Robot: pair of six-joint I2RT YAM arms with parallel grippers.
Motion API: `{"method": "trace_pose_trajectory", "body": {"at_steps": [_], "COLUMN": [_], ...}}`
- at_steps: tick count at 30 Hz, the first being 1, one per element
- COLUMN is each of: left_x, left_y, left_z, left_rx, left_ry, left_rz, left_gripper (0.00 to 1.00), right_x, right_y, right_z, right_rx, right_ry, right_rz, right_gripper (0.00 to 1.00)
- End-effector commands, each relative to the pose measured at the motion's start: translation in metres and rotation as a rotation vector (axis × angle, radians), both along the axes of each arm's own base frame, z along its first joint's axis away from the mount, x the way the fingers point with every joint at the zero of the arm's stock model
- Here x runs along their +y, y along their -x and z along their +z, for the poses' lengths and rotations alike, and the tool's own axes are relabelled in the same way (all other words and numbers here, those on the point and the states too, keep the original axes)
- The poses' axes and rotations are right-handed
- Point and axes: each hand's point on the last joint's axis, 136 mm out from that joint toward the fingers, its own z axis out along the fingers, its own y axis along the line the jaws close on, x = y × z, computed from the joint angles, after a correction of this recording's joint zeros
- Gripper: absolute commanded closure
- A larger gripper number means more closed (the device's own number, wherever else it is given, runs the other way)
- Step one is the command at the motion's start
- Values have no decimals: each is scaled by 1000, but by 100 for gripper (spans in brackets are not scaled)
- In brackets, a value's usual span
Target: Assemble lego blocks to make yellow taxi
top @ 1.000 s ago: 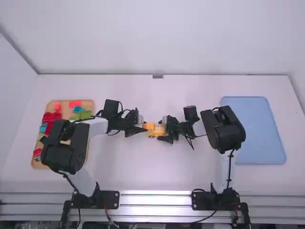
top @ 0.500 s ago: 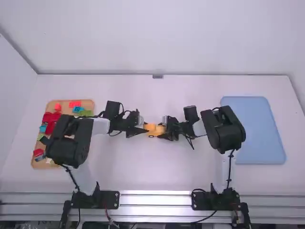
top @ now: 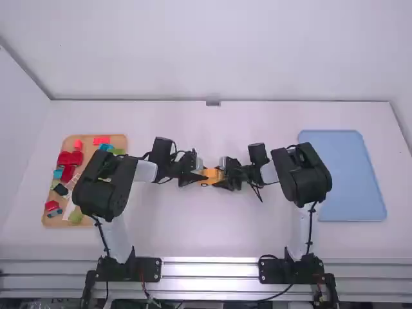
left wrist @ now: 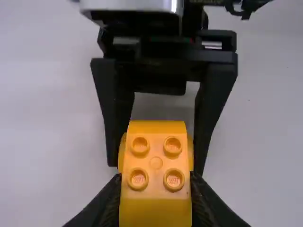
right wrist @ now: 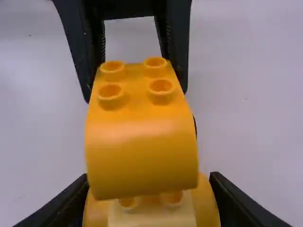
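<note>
White table (top: 167, 225) and pale walls (top: 212, 45) surround the work. At the left a tan tray (top: 118, 139) keeps the spare blocks (top: 76, 158), red, blue and green among them, likely within easy reach of the left arm (top: 125, 183), which leans partly over it. That arm stretches inward toward the middle of the table, where its gripper (left wrist: 155, 177) has closed on the sides of the yellow top block (left wrist: 155, 156). Gripped so, the four studs are left bare on top, which should let the block be guided and pressed from its flanks.

Next comes the taxi itself, between the two grippers near the table's middle. The top block sits over the yellow base (right wrist: 208, 208), its curved face toward the right arm (top: 302, 175); a pale piece (right wrist: 151, 215) lies in front of it. I judge this to be the step of seating the roof, though I cannot tell whether its studs have locked.

Opposite, the right gripper (right wrist: 149, 177) is clamped across the base, probably so it won't slide or tip under the push. Farthest right, a blue tray (top: 344, 183) lies flat, perhaps meant for the finished car.
</note>
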Motion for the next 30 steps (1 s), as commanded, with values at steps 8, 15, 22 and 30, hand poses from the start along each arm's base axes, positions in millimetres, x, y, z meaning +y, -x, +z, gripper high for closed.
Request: {"method": "trace_pose_trajectory", "body": {"at_steps": [8,15,22,30], "left_x": [-2,-7,-8,-11], "left_y": [3,6,9,14], "left_z": [-7,-14,-17,-23], "left_rx": [29,33,50,72], "left_ry": [-5,-7,-7,-34], "left_rz": [-3,-20,-26,-28], "left_gripper": [98,98,98,98], "right_x": [-3,-2,-2,-2], "right_y": [2,4,4,4], "right_z": [-10,-7,-7,-7], "right_rx": [33,35,35,35], "right_ry": [31,15,15,15], "right_rz": [-10,-1,0,0], "right_gripper": [50,50,50,49]}}
